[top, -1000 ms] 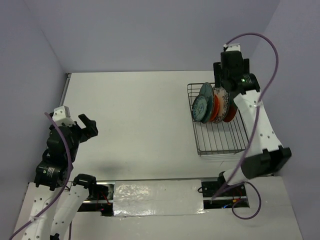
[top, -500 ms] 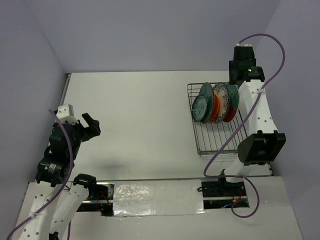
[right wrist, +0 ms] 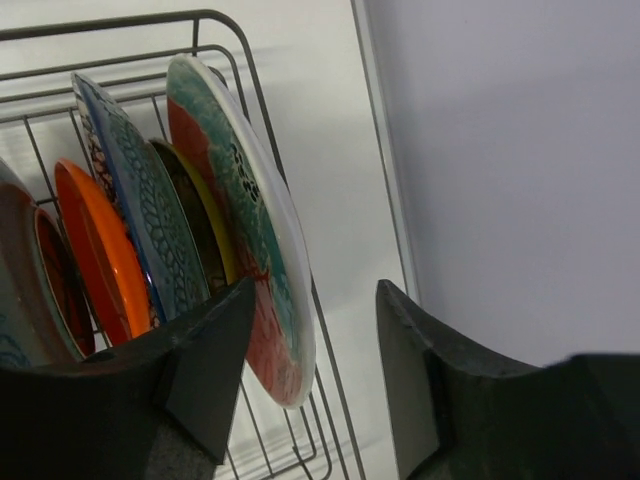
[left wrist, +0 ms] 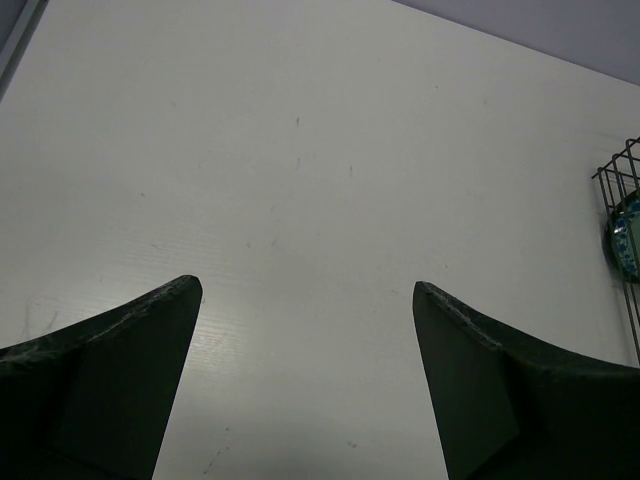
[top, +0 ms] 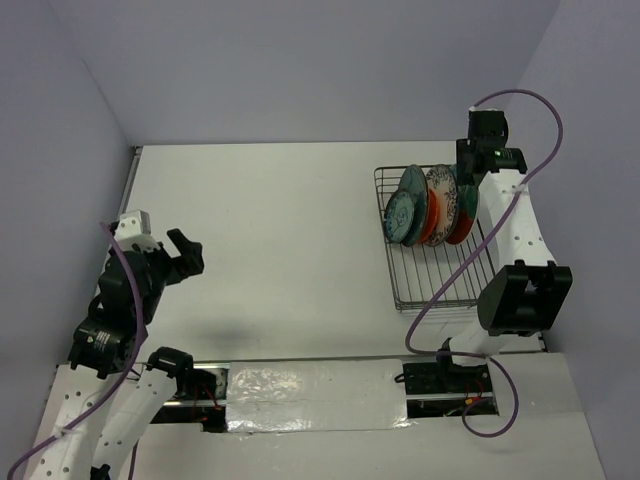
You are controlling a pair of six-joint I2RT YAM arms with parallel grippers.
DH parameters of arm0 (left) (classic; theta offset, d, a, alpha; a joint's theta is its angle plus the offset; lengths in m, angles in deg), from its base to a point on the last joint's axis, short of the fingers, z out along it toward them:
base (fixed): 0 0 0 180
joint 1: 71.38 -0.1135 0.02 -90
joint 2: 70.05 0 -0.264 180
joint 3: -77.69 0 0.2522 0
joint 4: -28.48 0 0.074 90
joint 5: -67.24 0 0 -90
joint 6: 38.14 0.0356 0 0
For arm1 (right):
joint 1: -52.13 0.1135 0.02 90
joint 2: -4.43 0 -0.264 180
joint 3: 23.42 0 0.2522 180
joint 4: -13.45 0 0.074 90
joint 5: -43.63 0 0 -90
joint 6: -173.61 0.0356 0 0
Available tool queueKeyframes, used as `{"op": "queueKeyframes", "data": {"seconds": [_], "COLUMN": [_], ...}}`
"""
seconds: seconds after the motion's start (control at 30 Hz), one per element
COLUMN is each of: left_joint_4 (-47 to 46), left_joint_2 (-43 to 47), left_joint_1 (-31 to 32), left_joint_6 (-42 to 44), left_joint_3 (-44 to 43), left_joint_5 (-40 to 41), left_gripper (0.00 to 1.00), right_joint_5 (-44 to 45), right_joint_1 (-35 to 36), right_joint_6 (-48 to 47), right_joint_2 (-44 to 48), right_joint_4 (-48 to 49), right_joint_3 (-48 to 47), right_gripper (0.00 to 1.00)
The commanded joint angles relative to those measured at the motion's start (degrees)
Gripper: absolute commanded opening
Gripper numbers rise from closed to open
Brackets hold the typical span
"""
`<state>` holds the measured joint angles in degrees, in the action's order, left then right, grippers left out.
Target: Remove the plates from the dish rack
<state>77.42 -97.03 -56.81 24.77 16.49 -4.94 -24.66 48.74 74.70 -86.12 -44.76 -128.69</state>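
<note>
A teal-and-red mottled plate (right wrist: 243, 225), orange plate (right wrist: 97, 250), blue-patterned plate (right wrist: 140, 205), perhaps floral; dark wire rack (top: 440, 276); white table (top: 280, 230).

Top external: mounted high, behind bases of left arm (top: 125, 290) and right arm (top: 510, 220). Faces down and forward. Far range. Covers whole bench (top: 280, 220), with dish rack (top: 440, 285) at right.

Left wrist: low over bench. Looks out between left fingers (left wrist: 110, 370) across bare surface. Rack corner at right frame edge.

Right wrist: close range. Looks between right fingers (right wrist: 440, 390) at plates (right wrist: 230, 180) edge-on. Wall (right wrist: 520, 150) fills right side.

Overlap: all three views show dish rack. Top external and left wrist share bench centre.
</note>
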Motion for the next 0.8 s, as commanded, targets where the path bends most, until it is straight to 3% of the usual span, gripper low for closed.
{"op": "queueKeyframes", "data": {"seconds": [0.0,0.4,0.63,0.77], "left_joint_4": [-1.87,-1.78,-1.87,-1.78], "left_joint_2": [-0.79,-0.79,-0.97,-1.06], "left_joint_1": [0.29,0.55,0.64,0.64], "left_joint_6": [0.90,0.99,0.99,0.99], "left_joint_3": [-0.28,-0.37,-0.28,-0.28], "left_joint_5": [0.46,0.81,0.81,0.81], "left_gripper": [1.00,1.00,1.00,1.00], "right_joint_5": [-2.20,-3.87,-3.96,-1.07], "right_joint_1": [-0.47,-2.22,-2.31,-2.23], "right_joint_6": [-0.76,-0.23,-1.64,-3.04], "right_joint_2": [2.65,-0.86,-2.27,-0.17], "right_joint_4": [3.84,6.74,8.58,10.51], "right_joint_3": [1.76,3.88,5.37,6.69], "right_gripper": [0.58,0.44,0.17,0.11]}}
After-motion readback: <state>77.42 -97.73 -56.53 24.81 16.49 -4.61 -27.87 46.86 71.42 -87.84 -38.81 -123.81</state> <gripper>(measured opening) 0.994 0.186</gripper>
